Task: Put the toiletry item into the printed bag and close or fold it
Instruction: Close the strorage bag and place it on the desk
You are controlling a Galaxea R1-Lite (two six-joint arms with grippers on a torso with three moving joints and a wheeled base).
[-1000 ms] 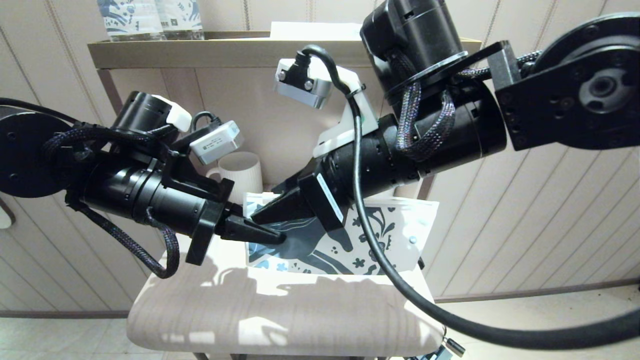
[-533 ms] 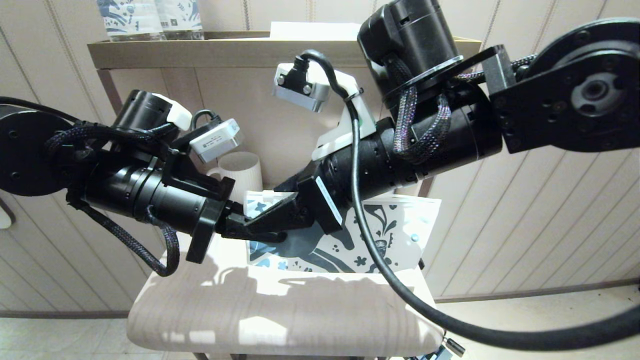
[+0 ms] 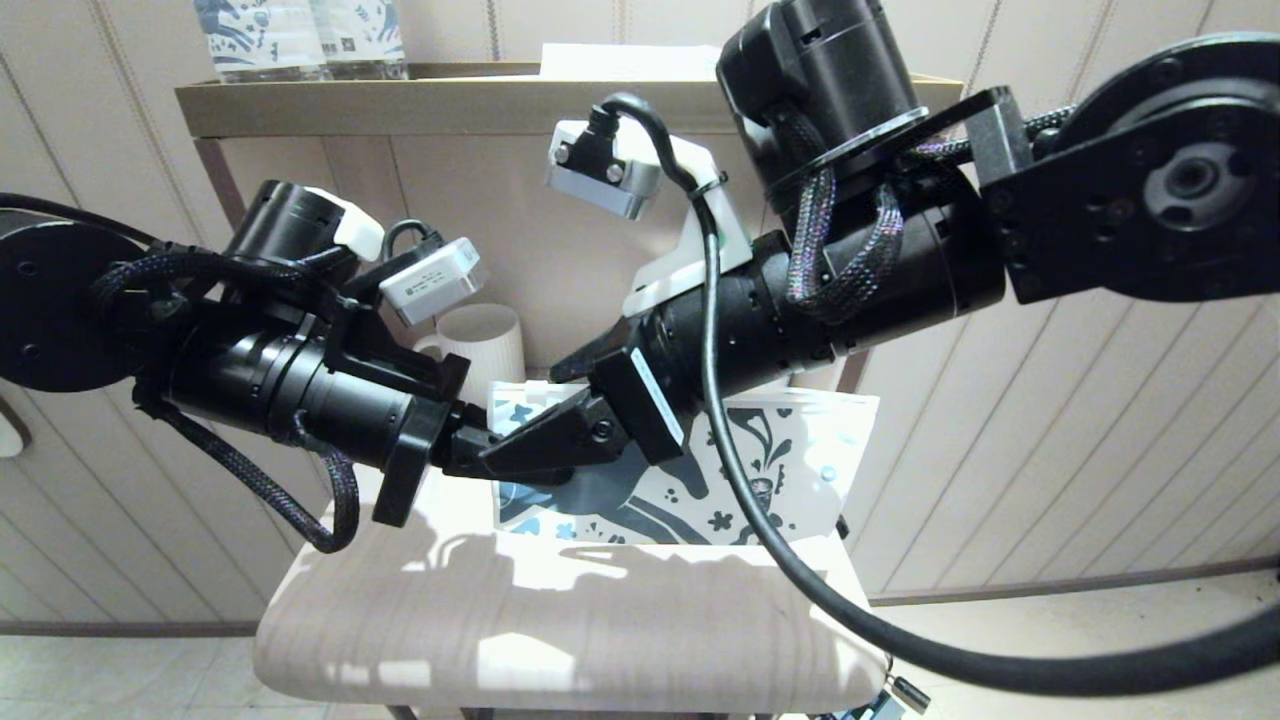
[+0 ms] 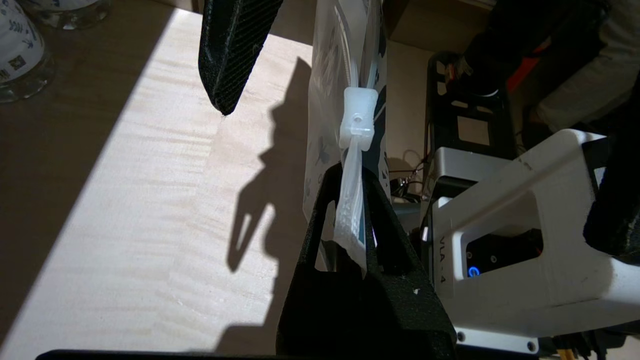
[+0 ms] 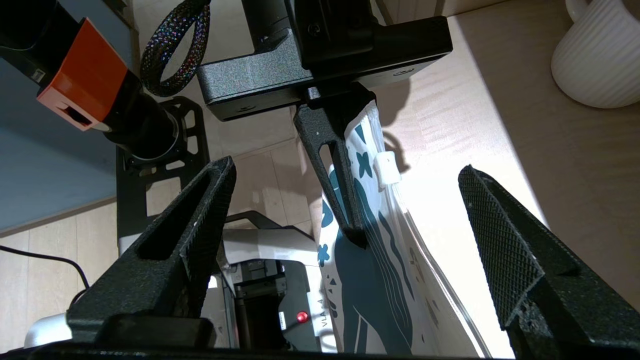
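The printed bag (image 3: pixel 800 465) hangs upright above the small table, its dark blue horse facing me. My left gripper (image 3: pixel 540 475) is shut on the bag's left end, the plastic pinched between its fingers (image 4: pixel 385 220). The bag's white zip slider (image 4: pixel 357 117) sits just past those fingertips. My right gripper (image 3: pixel 520 420) is open and straddles the bag's top edge by the slider (image 5: pixel 387 170), one finger (image 5: pixel 200 240) on each side, clear of the bag (image 5: pixel 370 280). The comb does not show.
A white ribbed mug (image 3: pixel 485 345) stands behind the bag on the pale wooden table (image 3: pixel 560 630). Blue-printed bottles (image 3: pixel 300 35) stand on the shelf (image 3: pixel 400 100) above. Floor and robot base lie beyond the table's edge.
My right gripper has spread its fingers. The slider has come into sight. The left gripper holds still.
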